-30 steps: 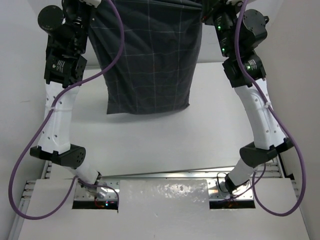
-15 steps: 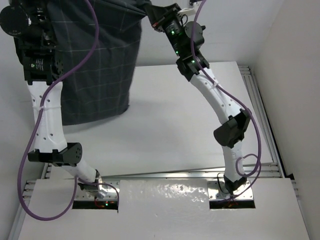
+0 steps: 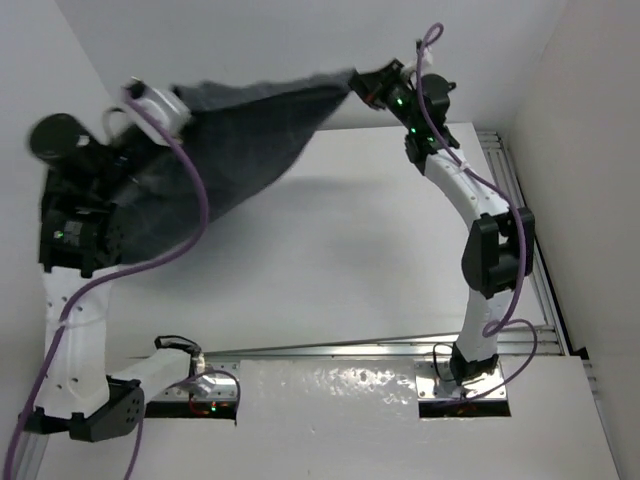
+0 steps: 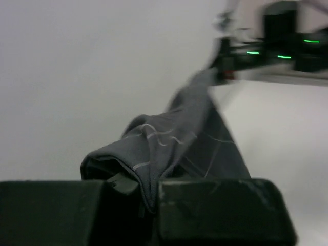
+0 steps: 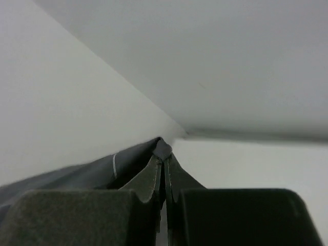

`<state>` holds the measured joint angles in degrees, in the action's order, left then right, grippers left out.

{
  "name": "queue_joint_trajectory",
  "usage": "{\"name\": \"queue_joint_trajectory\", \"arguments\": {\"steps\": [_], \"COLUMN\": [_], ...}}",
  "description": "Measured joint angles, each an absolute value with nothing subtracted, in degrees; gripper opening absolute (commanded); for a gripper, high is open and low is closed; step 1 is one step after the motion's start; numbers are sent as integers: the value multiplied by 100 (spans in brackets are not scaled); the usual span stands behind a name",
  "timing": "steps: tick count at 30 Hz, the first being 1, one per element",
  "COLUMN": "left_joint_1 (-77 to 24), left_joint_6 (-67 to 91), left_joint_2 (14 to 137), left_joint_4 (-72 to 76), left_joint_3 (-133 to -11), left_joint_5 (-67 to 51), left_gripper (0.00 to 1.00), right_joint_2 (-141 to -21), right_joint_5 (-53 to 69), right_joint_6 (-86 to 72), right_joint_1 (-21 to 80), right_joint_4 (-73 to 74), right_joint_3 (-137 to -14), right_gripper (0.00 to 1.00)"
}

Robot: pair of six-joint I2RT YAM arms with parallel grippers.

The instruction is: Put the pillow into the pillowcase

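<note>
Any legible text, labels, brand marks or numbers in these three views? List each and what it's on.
None legible. The dark charcoal-grey checked fabric pillowcase shows only thin light lines, no print. Any marking on the left arm's black joint housing is motion-blurred and unreadable.

One pillowcase [image 3: 240, 130] (a single dark checked cloth, spanning nine o'clock to one o'clock in the top view). Two arms, left arm [image 3: 75, 300] and right arm [image 3: 470, 190], carrying one claw each: left claw [image 4: 154, 190], right claw [image 5: 165, 195]. Two purple cables [image 3: 204, 200], one bench [image 3: 350, 250].
</note>
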<state>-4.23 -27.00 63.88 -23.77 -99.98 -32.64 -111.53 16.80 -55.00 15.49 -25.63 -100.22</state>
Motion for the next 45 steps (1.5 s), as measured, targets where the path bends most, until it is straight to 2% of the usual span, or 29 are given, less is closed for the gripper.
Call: {"name": "queue_joint_trajectory", "arguments": {"steps": [6,8,9,11,12,13,14,17,18,20,21,22,25,29,30,32,34,40,45], "left_joint_1": [-2180,-2805,-3079,-3559,-3754,-3907,-4101,-4440,-4501,-4571,-4552,-4458,-3736,-1516,-1004,-45,587,856,860], "left_joint_6": [-2071,-1857,-1708,-1415,-1273,-1144,-1090,-1057,-1059,-1072,-1074,-1079,-1050,-980,-1009,-1103,-1216,-1494,-1623], "left_joint_2": [6405,6611,6659,6626,6569,6523,6512,6606,6676,6866,6947,7008,7102,7655,7832,8176,8364,8372,8237], "left_joint_4": [-3393,-3555,-3542,-3439,-3347,-3312,-3299,-3317,-3374,-3527,-3570,-3614,-3824,-4263,-4333,-4456,-4648,-5153,-5011], "left_joint_3": [-8206,-7889,-7717,-7371,-7194,-7059,-6967,-6960,-7041,-7358,-7544,-7738,-8252,-9052,-9105,-8897,-8442,-7310,-6504], "left_joint_5": [-3970,-3988,-4049,-4185,-4241,-4283,-4281,-4206,-4139,-3811,-3607,-3374,-2934,-2670,-2609,-2390,-2126,-1922,-1850], "left_gripper": [0,17,35,56,84,96,100,100,100,100,100,100,100,81,80,77,80,90,92], "right_joint_2": [-10796,-10774,-10774,-10772,-10781,-10820,-10879,-11179,-11301,-11500,-11581,-11660,-11909,-11848,-11778,-11406,-10829,-8694,-7454], "right_joint_5": [2091,2130,2069,1953,1922,1903,1868,1723,1643,1420,1245,1061,707,663,593,438,408,770,1116], "right_joint_6": [-5210,-5076,-4963,-4753,-4637,-4517,-4416,-4132,-4058,-3966,-3898,-3850,-3476,-3133,-3026,-2899,-2858,-2965,-3240], "right_joint_1": [506,257,152,-71,-183,-274,-342,-495,-552,-637,-676,-720,-805,-827,-779,-617,-460,-294,-325], "right_joint_4": [-2093,-1671,-1507,-1330,-1197,-1009,-856,-519,-370,-121,49,285,858,1568,1769,1876,2047,2246,2123], "right_joint_3": [-7666,-7446,-7443,-7481,-7561,-7688,-7852,-8484,-8715,-9037,-9170,-9314,-9806,-9837,-9749,-9107,-8178,-5360,-3942], "right_gripper": [0,0,0,0,0,3,12,25,45,64,83,97,99,99,99,99,99,99,99]}}
